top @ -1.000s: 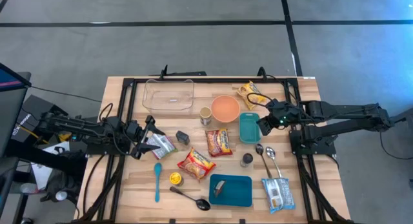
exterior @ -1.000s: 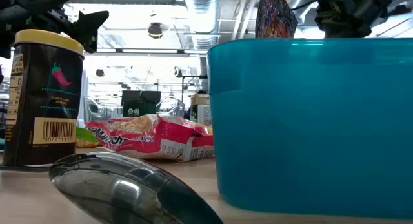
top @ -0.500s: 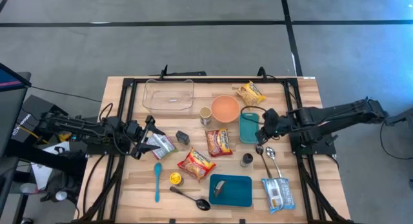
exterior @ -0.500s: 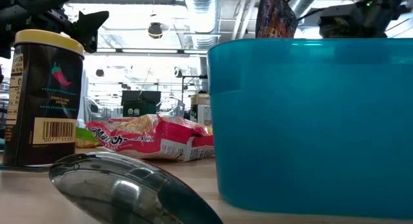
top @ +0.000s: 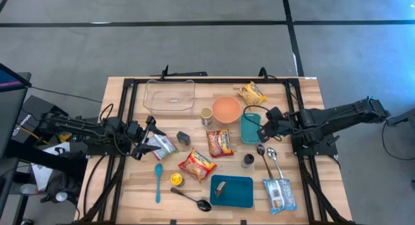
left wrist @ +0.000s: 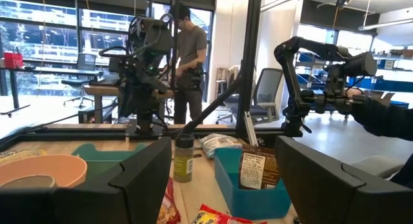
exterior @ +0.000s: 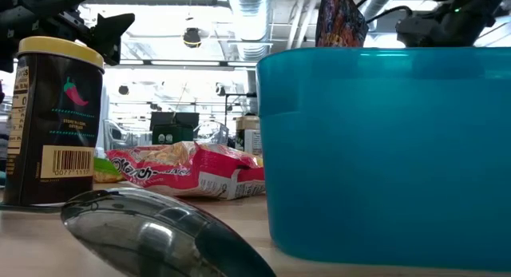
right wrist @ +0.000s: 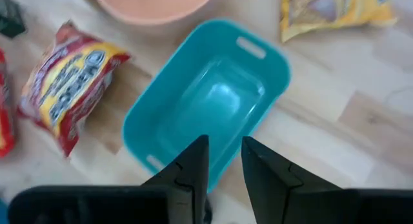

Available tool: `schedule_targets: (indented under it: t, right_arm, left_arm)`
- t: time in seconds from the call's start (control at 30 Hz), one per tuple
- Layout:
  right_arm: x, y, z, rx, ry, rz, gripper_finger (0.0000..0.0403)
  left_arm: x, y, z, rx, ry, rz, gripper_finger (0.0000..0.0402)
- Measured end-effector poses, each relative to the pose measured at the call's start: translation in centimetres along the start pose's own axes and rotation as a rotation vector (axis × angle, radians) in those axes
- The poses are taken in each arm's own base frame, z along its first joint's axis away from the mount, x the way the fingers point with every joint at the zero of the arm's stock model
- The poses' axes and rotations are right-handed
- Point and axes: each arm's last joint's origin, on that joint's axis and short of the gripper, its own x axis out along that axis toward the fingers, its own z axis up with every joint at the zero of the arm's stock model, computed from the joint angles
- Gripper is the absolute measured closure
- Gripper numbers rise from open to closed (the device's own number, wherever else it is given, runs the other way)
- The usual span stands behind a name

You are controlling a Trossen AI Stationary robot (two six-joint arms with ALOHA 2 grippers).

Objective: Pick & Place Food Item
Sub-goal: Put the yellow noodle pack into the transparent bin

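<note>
Over the small teal bin (top: pixel 250 128) on the worktop (top: pixel 130 186): right claw (top: pixel 263 129) poised, fingers narrowly parted, holding nothing. Yellow snack packet (top: pixel 251 93), the likeliest food item, lying just beyond the bin, near the orange bowl (top: pixel 226 108). Left claw (top: pixel 146 139) parked by a silver packet (top: pixel 161 146), jaws wide, empty. Risk: narrow gap clipping the bin rim or skidding the packet on approach.
</note>
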Motion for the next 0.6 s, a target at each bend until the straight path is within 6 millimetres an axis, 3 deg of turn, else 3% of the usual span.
schedule_targets:
  t: [0.23,0.6]
  right_arm:
    - [0.7,-0.6,1.6,0.006,-0.053,-0.034,0.0316]
    - [2.0,-1.9,5.7,0.039,-0.12,0.068,0.0316]
  left_arm:
    - [0.0,0.0,0.0,0.0,0.0,0.0,0.0131]
    - [0.0,0.0,0.0,0.0,0.0,0.0,0.0131]
